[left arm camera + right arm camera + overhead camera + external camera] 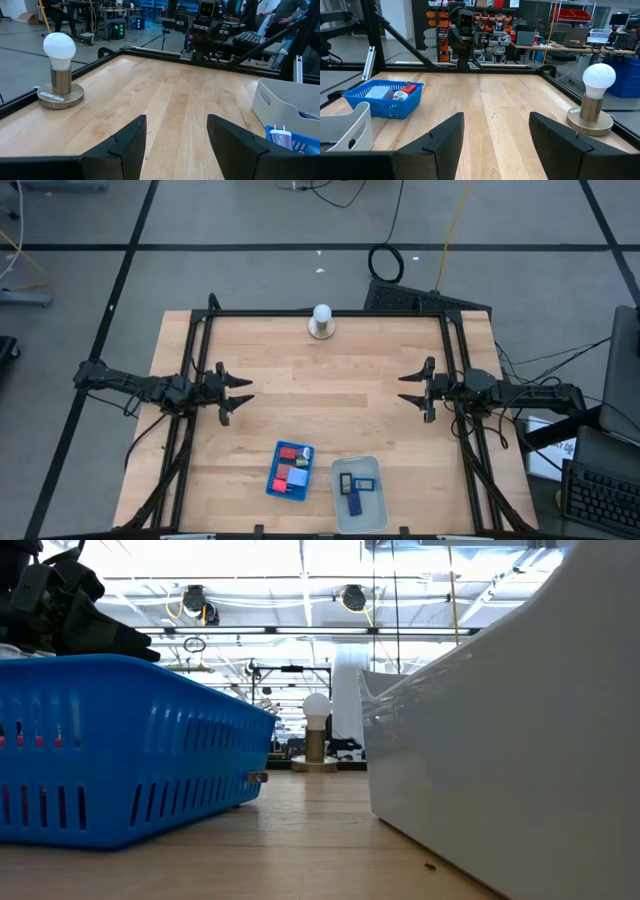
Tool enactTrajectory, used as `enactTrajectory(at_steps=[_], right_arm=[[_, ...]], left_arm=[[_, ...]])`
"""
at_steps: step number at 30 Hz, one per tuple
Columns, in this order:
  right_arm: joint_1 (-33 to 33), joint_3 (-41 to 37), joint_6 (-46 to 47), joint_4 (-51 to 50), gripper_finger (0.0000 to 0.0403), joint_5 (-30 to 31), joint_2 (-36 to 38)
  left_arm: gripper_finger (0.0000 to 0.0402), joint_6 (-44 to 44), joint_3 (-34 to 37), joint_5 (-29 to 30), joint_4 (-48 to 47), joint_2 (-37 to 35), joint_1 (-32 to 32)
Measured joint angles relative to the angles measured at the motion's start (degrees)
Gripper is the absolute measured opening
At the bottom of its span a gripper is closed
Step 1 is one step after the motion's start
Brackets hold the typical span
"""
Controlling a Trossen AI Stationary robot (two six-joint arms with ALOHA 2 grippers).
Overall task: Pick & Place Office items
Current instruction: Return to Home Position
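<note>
The office items lie in two trays near the table's front edge. The blue tray (291,471) holds red blocks (290,452), a light blue piece and others. The light grey tray (360,492) holds a dark blue rectangle (353,502) and a few small pieces. My left gripper (240,395) stands open at the table's left side, pointing level toward the middle, and touches nothing. My right gripper (407,388) stands open at the right side, facing it, with nothing between its fingers. In the right wrist view the blue tray (385,99) shows a red piece (407,89) inside.
A white light bulb on a round base (321,321) stands at the middle of the table's far edge. Black frame rails (320,313) run along the far, left and right edges. Bare wood (320,395) lies between the two grippers.
</note>
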State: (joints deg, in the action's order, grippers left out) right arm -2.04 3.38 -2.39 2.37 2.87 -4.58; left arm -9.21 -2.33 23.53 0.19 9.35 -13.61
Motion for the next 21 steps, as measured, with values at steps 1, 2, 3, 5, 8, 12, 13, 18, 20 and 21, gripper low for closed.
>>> enactTrajectory(at_steps=[1,2,3,5,8,12,13,18,20,21], right_arm=[[-0.01,0.00,0.00,-0.02,0.0219,0.00,0.00],[0.00,0.00,0.00,-0.01,0.0219,0.01,0.00],[0.00,0.00,0.00,0.00,0.0219,0.00,0.00],[0.00,0.00,0.00,0.00,0.0217,0.00,0.00],[-0.01,0.00,0.00,0.00,0.0215,0.00,0.00],[0.00,0.00,0.00,-0.01,0.0217,0.01,0.00],[0.00,0.00,0.00,-0.01,0.0219,0.00,0.00],[0.00,0.00,0.00,-0.02,0.0218,0.01,0.00],[0.00,0.00,0.00,-0.02,0.0216,0.00,0.00],[0.00,0.00,0.00,-0.01,0.0216,0.01,0.00]], left_arm=[[0.0212,0.00,0.00,0.00,0.01,0.02,-0.01],[0.0212,0.00,0.00,0.00,0.01,0.02,0.00],[0.0212,-0.02,0.00,0.00,0.02,-0.01,-0.02],[0.0212,-0.01,0.00,0.00,0.00,0.01,-0.02],[0.0212,0.00,0.00,0.00,0.02,0.00,0.00],[0.0212,0.00,0.00,0.00,0.02,-0.01,0.00],[0.0212,0.00,0.00,0.00,0.01,0.01,-0.02],[0.0212,0.00,0.00,0.00,0.02,0.00,0.00],[0.0212,0.00,0.00,0.00,0.02,0.02,-0.01],[0.0212,0.00,0.00,0.00,0.02,-0.01,0.00]])
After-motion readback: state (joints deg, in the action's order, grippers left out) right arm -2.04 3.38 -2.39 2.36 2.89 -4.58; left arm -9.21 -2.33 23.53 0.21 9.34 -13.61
